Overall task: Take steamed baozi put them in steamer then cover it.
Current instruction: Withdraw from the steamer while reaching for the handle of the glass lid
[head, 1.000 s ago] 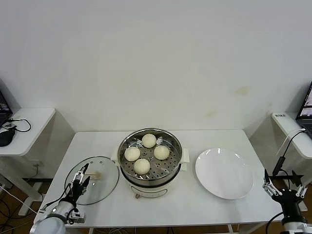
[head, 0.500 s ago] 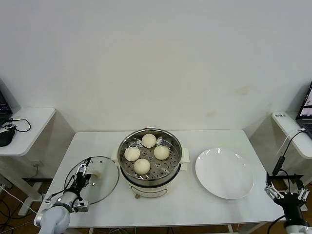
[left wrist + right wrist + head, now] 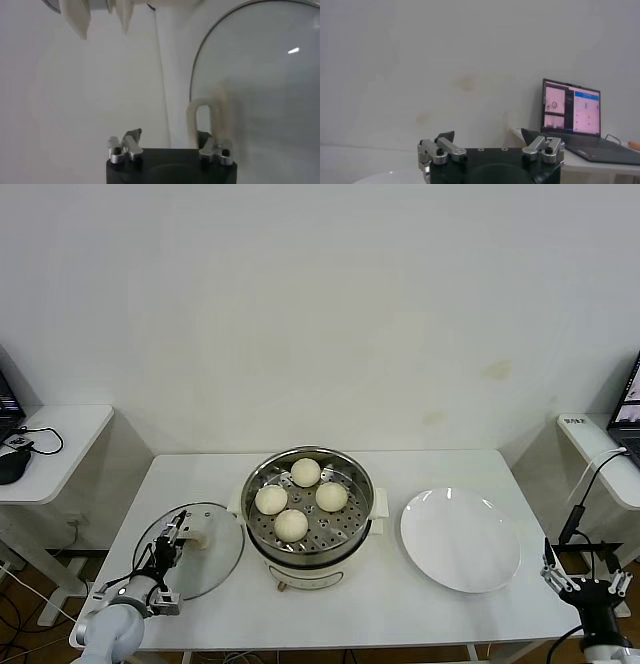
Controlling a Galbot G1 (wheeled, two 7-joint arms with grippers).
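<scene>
Now all four steamed baozi (image 3: 303,497) sit inside the steamer (image 3: 309,506), which stands just beyond and to the inner side of the left hand (image 3: 171,541), so only the covering is left to do. The cover (image 3: 195,550) lies flat on the counter (image 3: 330,609) directly under that hand, its cream handle (image 3: 205,120) standing in the gap between the fingers, which are part-way closed but not visibly clamped on it. The right hand (image 3: 585,584) hangs off the counter's right edge, fingers apart, with the white plate (image 3: 460,540) between it and the steamer. The risk, as I judge it, lies in the grip: the handle sits nearer one finger than the other, so an off-centre pinch could let the heavy glass tilt or slip during the lift, and a tilted rim could catch the steamer's edge or knock a bun.
</scene>
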